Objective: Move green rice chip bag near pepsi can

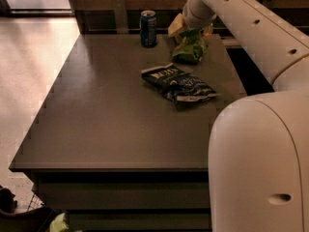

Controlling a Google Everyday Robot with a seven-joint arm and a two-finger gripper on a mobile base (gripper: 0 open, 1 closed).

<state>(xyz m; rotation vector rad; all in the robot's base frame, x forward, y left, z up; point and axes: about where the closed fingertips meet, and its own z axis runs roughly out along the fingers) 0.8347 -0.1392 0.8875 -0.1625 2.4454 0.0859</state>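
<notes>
Green rice chip bag (189, 50) rests just under our open gripper (187, 31) at the far table (96, 129) edge, beside the pepsi can (147, 28).

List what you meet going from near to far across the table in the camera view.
Nearest, the dark blue chip bag → green chip bag, with the end effector at its top → blue can, farthest back.
</notes>
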